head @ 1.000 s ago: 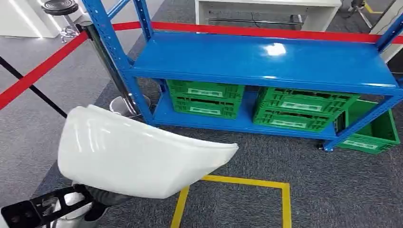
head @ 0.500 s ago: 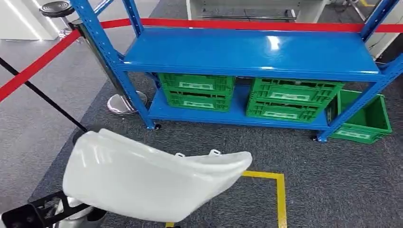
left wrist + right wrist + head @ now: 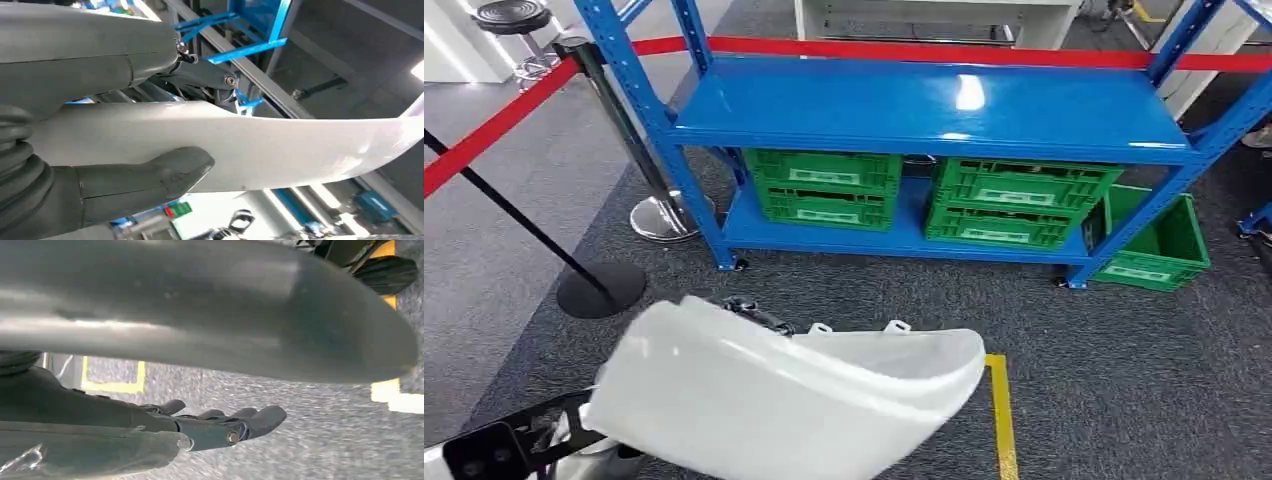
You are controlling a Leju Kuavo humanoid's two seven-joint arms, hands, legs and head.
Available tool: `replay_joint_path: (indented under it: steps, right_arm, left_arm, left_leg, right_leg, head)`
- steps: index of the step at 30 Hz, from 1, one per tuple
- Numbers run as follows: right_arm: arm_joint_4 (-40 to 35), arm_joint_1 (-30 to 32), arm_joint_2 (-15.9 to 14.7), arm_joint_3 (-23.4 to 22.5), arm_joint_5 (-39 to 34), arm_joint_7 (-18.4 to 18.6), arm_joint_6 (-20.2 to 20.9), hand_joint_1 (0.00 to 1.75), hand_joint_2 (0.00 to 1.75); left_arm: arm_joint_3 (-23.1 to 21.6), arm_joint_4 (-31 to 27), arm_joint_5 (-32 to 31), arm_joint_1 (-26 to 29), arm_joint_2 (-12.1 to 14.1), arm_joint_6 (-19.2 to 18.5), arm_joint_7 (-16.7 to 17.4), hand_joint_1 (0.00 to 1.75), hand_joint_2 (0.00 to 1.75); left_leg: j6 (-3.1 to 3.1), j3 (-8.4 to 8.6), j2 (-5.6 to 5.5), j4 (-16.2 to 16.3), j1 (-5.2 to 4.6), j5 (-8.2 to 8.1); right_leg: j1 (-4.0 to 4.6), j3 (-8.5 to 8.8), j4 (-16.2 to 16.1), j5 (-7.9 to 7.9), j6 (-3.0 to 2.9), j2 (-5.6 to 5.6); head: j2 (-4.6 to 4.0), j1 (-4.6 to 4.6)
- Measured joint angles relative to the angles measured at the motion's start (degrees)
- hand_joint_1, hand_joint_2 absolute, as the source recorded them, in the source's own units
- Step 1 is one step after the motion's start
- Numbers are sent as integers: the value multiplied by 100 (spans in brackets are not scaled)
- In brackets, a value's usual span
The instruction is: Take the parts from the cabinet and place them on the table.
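A large white curved plastic part [image 3: 794,400] fills the lower left of the head view, carried above the grey carpet. My left hand [image 3: 140,180] grips it: the thick thumb presses one face of the part [image 3: 280,145] and the fingers [image 3: 200,75] lie along the other. The left wrist mount [image 3: 494,450] pokes out under the part at the bottom left. In the right wrist view my right hand [image 3: 230,425] has its fingers stretched out, with carpet showing between them and the thumb.
Ahead stands a blue rack [image 3: 924,105] with a bare upper shelf and four green crates [image 3: 829,187] [image 3: 1014,200] on the lower one. A fifth green crate [image 3: 1149,245] sits on the floor at its right. A red belt [image 3: 924,50], a stanchion [image 3: 602,288] and yellow floor tape [image 3: 1001,420] are near.
The camera has moved: the rack has slid left and looks a little farther off, and a stanchion base has come into view. The white part sits lower and further right in the picture.
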Motion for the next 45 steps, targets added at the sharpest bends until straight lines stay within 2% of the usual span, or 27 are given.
replay_joint_path:
  steps: [1, 2, 4, 7, 8, 11, 13, 14, 16, 17, 18, 20, 22, 23, 25, 27, 28, 29, 31, 32, 33, 37, 38, 40, 42, 43, 45]
  right_arm:
    - [-2, -8, -11, -40, -40, -2, -33, 0, 0]
    - [-7, -24, -11, -81, -79, -15, -85, 0, 0]
    - [-15, -46, -28, -153, -116, -39, -157, 0, 0]
    - [-26, -8, -90, -217, -105, -107, -403, 0, 0]
    - [-39, -8, -147, -237, -103, -120, -453, 0, 0]
    - [-87, -27, -303, -273, -66, -92, -542, 0, 0]
    - [-109, 5, -418, -306, -62, -74, -544, 0, 0]
    - [-116, 17, -464, -313, -55, -63, -544, 0, 0]
    - [-142, 28, -566, -320, -14, -61, -551, 0, 0]
    - [-157, 29, -614, -324, 19, -42, -551, 0, 0]
    - [-171, 27, -678, -324, 43, -28, -549, 0, 0]
    - [-217, 71, -792, -324, 142, -11, -533, 0, 0]
    - [-243, 146, -877, -324, 214, -9, -525, 0, 0]
    - [-245, 177, -895, -322, 262, -11, -509, 0, 0]
    - [-295, 197, -1005, -307, 423, -13, -477, 0, 0]
    - [-337, 207, -1082, -300, 513, -29, -425, 0, 0]
    - [-352, 228, -1095, -298, 542, -33, -405, 0, 0]
    - [-376, 263, -1108, -298, 548, -41, -383, 0, 0]
    - [-424, 309, -1117, -298, 546, -48, -374, 0, 0]
    - [-448, 303, -1115, -300, 539, -48, -352, 0, 0]
    - [-450, 272, -1091, -300, 529, -48, -321, 0, 0]
    - [-466, 288, -968, -337, 443, -37, -252, 0, 0]
    - [-468, 290, -949, -350, 439, -37, -249, 0, 0]
    - [-468, 258, -924, -352, 430, -37, -245, 0, 0]
    - [-468, 237, -892, -379, 384, 5, -197, 0, 0]
    - [-468, 240, -865, -414, 369, 33, -184, 0, 0]
    - [-468, 247, -779, -470, 328, 86, -175, 0, 0]
  left_arm:
    - [-9, 7, 28, 0, -13, 22, 0, 175, 175]
    - [-13, 7, 59, 0, -32, 63, 0, 175, 175]
    - [-17, 11, 92, -7, -59, 109, -2, 175, 175]
    - [-52, 35, 113, -25, -87, 94, -37, 175, 175]
    - [-52, 42, 131, -43, -98, 68, -42, 175, 175]
    - [-52, 98, 225, -73, -98, -59, -55, 175, 175]
    - [-52, 179, 262, -76, -101, -144, -59, 175, 175]
    - [-52, 214, 282, -82, -107, -195, -63, 175, 175]
    - [-50, 264, 299, -126, -129, -325, -70, 175, 175]
    - [-52, 291, 325, -159, -140, -415, -70, 175, 175]
    - [-52, 317, 343, -189, -151, -512, -72, 175, 175]
    - [-48, 363, 363, -213, -179, -638, -72, 175, 175]
    - [-42, 387, 385, -220, -214, -717, -72, 175, 175]
    - [-37, 391, 395, -235, -233, -758, -72, 175, 175]
    - [-4, 396, 413, -221, -256, -835, -72, 175, 175]
    - [33, 415, 411, -199, -251, -905, -72, 175, 175]
    - [52, 432, 413, -187, -251, -942, -72, 175, 175]
    - [68, 450, 417, -173, -253, -968, -72, 175, 175]
    - [96, 481, 496, -134, -256, -1065, -72, 175, 175]
    - [101, 492, 551, -121, -258, -1113, -72, 175, 175]
    - [107, 498, 592, -108, -269, -1148, -72, 175, 175]
    - [142, 560, 688, -71, -304, -1176, -72, 175, 175]
    - [144, 568, 693, -70, -313, -1178, -72, 175, 175]
    - [151, 579, 701, -60, -321, -1185, -74, 175, 175]
    - [173, 608, 719, -12, -321, -1198, -74, 175, 175]
    - [186, 623, 730, 18, -321, -1196, -74, 175, 175]
    - [201, 638, 756, 53, -326, -1145, -72, 175, 175]
  left_leg:
    - [-14, 0, 47, 19, 6, -6]
    - [-52, -10, 77, 46, -21, -13]
    - [-89, -47, 109, 92, -67, -11]
    - [-132, -69, 171, 101, -51, -12]
    - [-188, -118, -10, 219, -36, -144]
    - [-246, -692, -173, 1481, 10, -834]
    - [-229, -920, -178, 1956, 17, -926]
    - [-210, -826, -185, 1778, 19, -753]
    - [-172, -354, -281, 905, 27, -267]
    - [-160, -97, -442, 443, 40, -91]
    - [-151, 23, -656, 180, 51, -138]
    - [-145, -14, -598, 150, 14, -135]
    - [-55, -9, -515, 95, -8, -78]
    - [-14, -7, -445, 61, 18, -43]
    - [29, -20, -343, 62, 4, -42]
    - [44, -33, -206, 64, -14, -42]
    - [46, -35, -149, 64, -15, -40]
    - [45, -35, -101, 64, -15, -40]
    - [34, -29, -6, 69, -13, -45]
    - [9, -26, 39, 88, -19, -54]
    - [-33, -40, 72, 112, -78, -69]
    - [-122, -39, 204, 121, -57, -63]
    - [-178, -51, 130, 159, -40, -117]
    - [-245, -294, -127, 713, -9, -513]
    - [-271, -766, -181, 1694, 10, -944]
    - [-271, -904, -186, 1963, 15, -991]
    - [-259, -749, -197, 1647, 34, -678]
  right_leg:
    - [-6, 344, -586, 225, 17, -92]
    - [6, 532, -970, 200, 40, -325]
    - [9, 519, -999, 256, -134, -176]
    - [4, 479, -1003, 310, -252, -80]
    - [-5, 456, -1003, 332, -289, -43]
    - [-4, 362, -1002, 384, -339, 94]
    - [1, 316, -1002, 418, -324, 200]
    - [1, 302, -1001, 433, -311, 260]
    - [-10, 297, -1001, 461, -272, 382]
    - [-22, 293, -1001, 474, -249, 432]
    - [6, 254, -969, 481, -213, 483]
    - [-56, 184, -993, 538, -129, 545]
    - [-91, 145, -1054, 587, -35, 632]
    - [-90, 122, -972, 530, -53, 464]
    - [-55, -171, -293, 68, -30, 144]
    - [-52, -532, 577, -318, 3, 89]
    - [-52, -579, 731, -339, 11, 76]
    - [-53, -479, 616, -239, 18, 61]
    - [-56, 66, -304, 179, 23, -23]
    - [-55, 383, -829, 346, 33, -200]
    - [-13, 444, -986, 262, 0, -335]
    - [-11, 401, -996, 351, -176, -104]
    - [-33, 405, -1012, 376, -215, -74]
    - [-41, 369, -1012, 400, -260, 7]
    - [-40, 322, -1011, 418, -282, 111]
    - [-40, 307, -1011, 429, -276, 169]
    - [-41, 298, -1010, 448, -256, 283]
  head:
    - [0, 2]
    - [0, 11]
    - [0, -7]
    - [0, 4]
    - [0, -6]
    - [0, -19]
    - [0, -18]
    - [0, -20]
    - [0, -18]
    - [0, -17]
    - [0, -15]
    - [0, -15]
    - [0, -15]
    - [0, -4]
    - [0, 15]
    - [0, 13]
    - [0, 22]
    - [0, 24]
    - [0, 26]
    - [0, 28]
    - [0, 35]
    - [0, 7]
    - [0, 11]
    - [0, -4]
    - [0, -7]
    - [0, -2]
    - [0, -4]
